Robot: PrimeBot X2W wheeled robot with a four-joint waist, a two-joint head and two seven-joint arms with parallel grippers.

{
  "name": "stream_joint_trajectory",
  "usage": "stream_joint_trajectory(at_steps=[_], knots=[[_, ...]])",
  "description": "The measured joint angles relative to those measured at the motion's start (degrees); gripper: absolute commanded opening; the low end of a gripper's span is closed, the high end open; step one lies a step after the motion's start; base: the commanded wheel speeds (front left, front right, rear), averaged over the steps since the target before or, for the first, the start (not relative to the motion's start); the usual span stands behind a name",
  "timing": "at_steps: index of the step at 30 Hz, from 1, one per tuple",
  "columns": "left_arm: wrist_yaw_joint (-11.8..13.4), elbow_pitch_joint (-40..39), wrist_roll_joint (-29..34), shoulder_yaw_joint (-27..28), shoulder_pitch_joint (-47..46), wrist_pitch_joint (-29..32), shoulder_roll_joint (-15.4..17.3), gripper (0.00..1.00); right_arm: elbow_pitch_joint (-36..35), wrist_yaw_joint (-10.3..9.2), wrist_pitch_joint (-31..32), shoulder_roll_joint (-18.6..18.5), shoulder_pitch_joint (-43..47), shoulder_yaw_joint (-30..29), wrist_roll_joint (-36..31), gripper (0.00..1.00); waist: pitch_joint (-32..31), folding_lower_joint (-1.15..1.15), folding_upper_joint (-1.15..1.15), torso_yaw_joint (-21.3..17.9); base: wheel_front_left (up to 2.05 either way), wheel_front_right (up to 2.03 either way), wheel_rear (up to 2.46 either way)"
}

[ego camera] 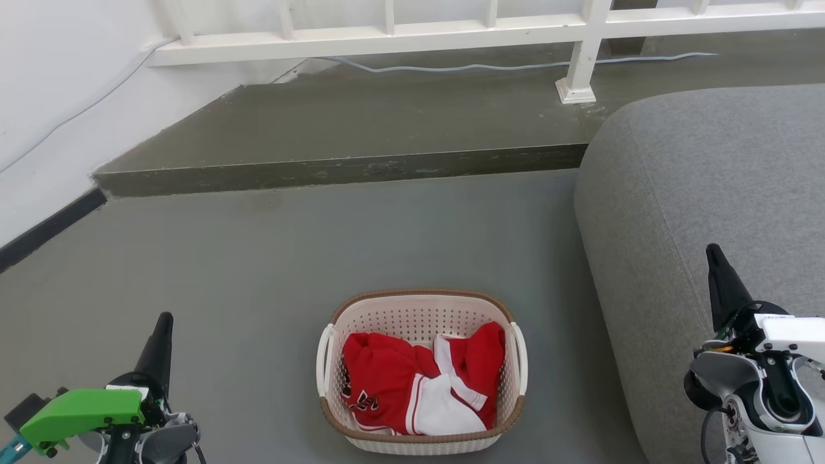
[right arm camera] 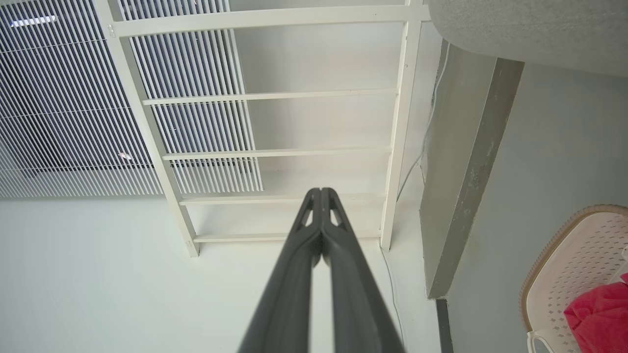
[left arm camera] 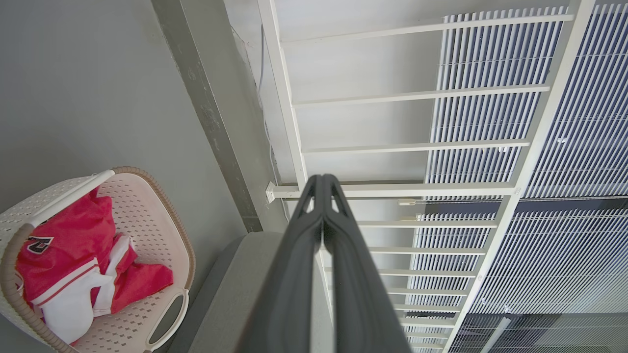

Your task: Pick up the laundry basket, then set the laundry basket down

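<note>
Left arm (ego camera: 122,412) and right arm (ego camera: 767,374) (jaws clenched, empty) flank the laundry basket (ego camera: 399,320), pointing forward.

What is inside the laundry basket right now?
The laundry basket holds crumpled red and white clothing, with a dark emblem on the red part. The clothing covers most of the basket's floor, so anything beneath it cannot be seen.

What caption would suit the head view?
Laundry basket of red-and-white clothes on the grey floor, between the shut left gripper and shut right gripper.
</note>
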Motion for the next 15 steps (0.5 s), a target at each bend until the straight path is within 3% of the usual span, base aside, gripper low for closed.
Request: stream_joint_trajectory(at_steps=[15], knots=[[0.0,0.0,0.0,0.0,0.0,0.0,0.0,0.0,-0.1,0.0,0.0,0.0,0.0,0.0,0.0,0.0,0.0,0.0,0.0,0.0,0.0,0.0,0.0]])
